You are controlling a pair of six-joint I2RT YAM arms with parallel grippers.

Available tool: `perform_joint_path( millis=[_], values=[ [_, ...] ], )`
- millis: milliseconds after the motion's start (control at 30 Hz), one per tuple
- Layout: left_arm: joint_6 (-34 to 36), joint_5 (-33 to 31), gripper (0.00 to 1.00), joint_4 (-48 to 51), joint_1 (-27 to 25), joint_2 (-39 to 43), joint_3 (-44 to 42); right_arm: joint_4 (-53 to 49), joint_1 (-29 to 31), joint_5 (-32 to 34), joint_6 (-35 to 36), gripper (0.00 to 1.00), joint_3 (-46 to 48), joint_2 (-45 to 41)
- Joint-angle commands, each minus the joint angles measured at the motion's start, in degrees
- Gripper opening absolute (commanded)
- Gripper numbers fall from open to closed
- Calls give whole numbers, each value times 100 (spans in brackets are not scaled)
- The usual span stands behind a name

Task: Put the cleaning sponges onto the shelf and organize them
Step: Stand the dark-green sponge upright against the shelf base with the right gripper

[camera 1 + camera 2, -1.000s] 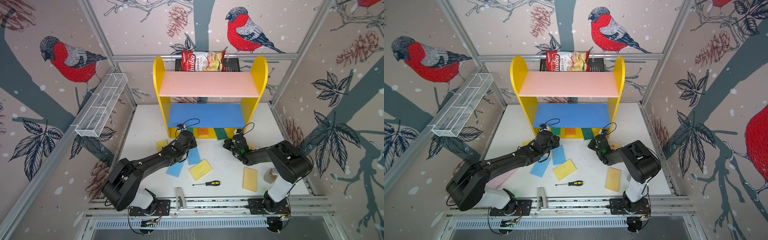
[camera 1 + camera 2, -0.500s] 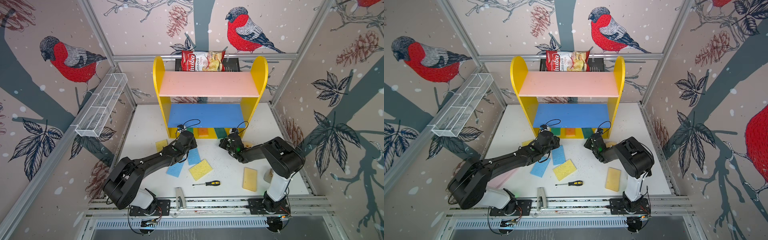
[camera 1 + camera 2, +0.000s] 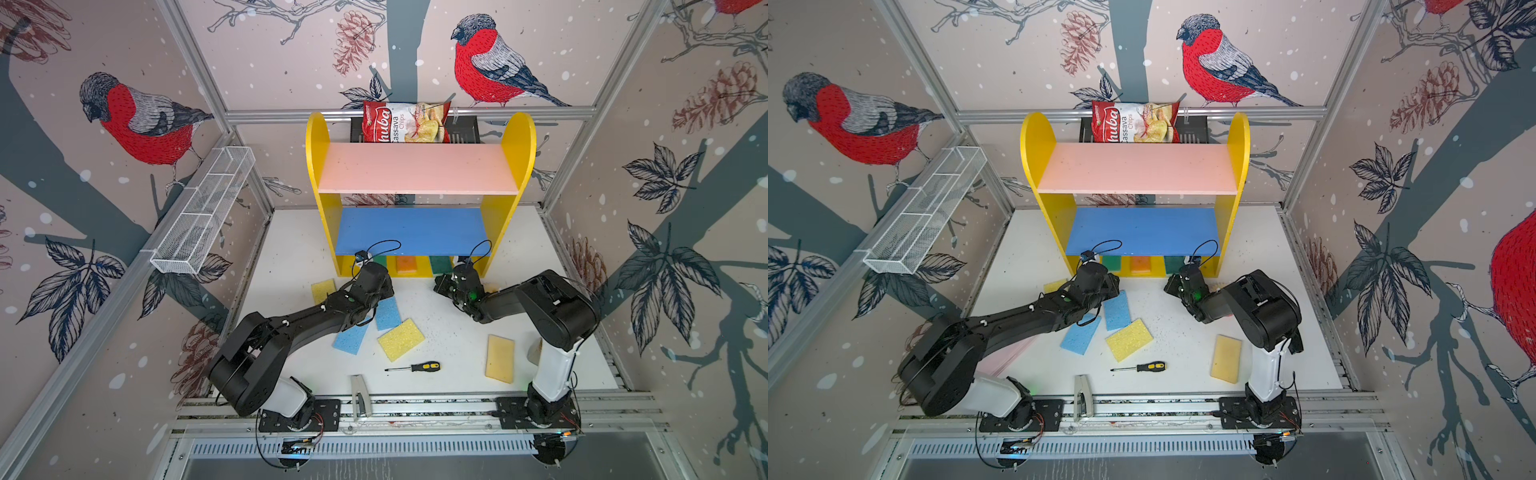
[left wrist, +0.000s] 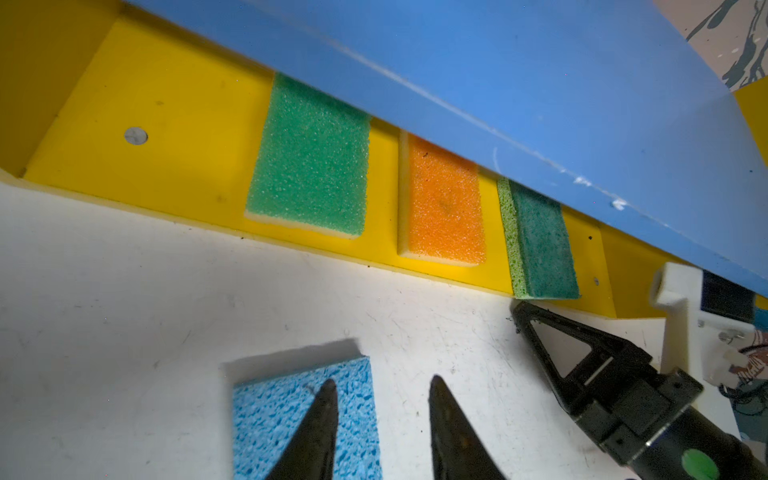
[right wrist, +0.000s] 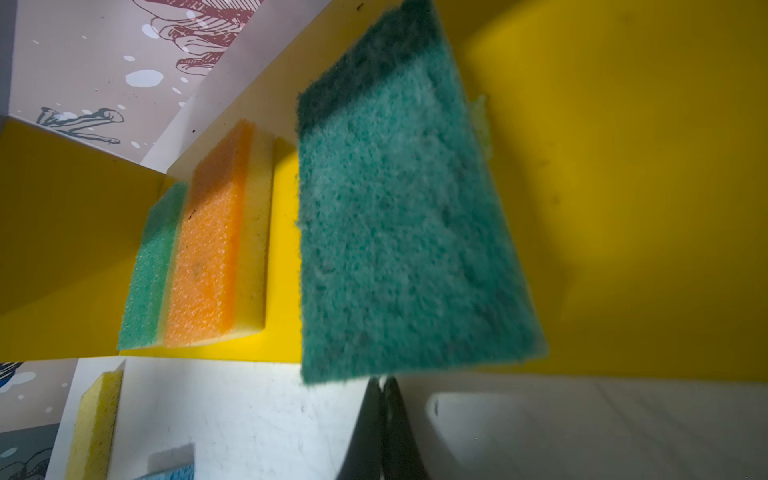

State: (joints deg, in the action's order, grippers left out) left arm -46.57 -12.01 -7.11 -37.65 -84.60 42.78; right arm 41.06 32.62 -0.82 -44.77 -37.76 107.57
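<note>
The shelf (image 3: 320,174) (image 3: 1034,166) stands at the back. On its yellow base (image 4: 166,124) lie a green sponge (image 4: 311,158), an orange sponge (image 4: 444,203) and a dark green sponge (image 4: 540,245) (image 5: 407,216). My right gripper (image 5: 382,380) (image 3: 437,284) is shut and empty, its tips at the dark green sponge's near edge. My left gripper (image 4: 381,380) (image 3: 385,294) is open above a light blue sponge (image 4: 291,415) (image 3: 388,313) on the table, one finger over it. Another blue sponge (image 3: 351,338) and three yellow ones (image 3: 401,338) (image 3: 500,357) (image 3: 323,289) lie loose.
A screwdriver (image 3: 415,367) lies near the table's front, and a metal tool (image 3: 359,392) rests on the front rail. A chips bag (image 3: 403,122) sits in a black basket (image 3: 465,129) behind the shelf. A white wire tray (image 3: 203,212) hangs on the left wall.
The right gripper, shut throughout, has slid left along the shelf's front up to the dark green sponge. The left arm has barely moved.
</note>
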Motion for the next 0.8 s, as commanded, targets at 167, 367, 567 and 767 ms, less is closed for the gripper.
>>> perform_joint_path(
  millis=[167, 367, 567, 767],
  values=[
    [-11, 50, 37, -91, 3, -74, 57, 712, -214, -135, -355, 2, 1023, -442],
    [-15, 97, 37, -114, 8, -136, 80, 1546, -751, -791, -900, 2, 1360, -54],
    [-27, 73, 37, -40, 3, -71, 55, 2037, -793, -940, -1232, 2, 1192, 638],
    [-33, 10, 37, 30, 3, 24, 26, 2581, -771, -968, -1468, 3, 1256, 935]
  ],
)
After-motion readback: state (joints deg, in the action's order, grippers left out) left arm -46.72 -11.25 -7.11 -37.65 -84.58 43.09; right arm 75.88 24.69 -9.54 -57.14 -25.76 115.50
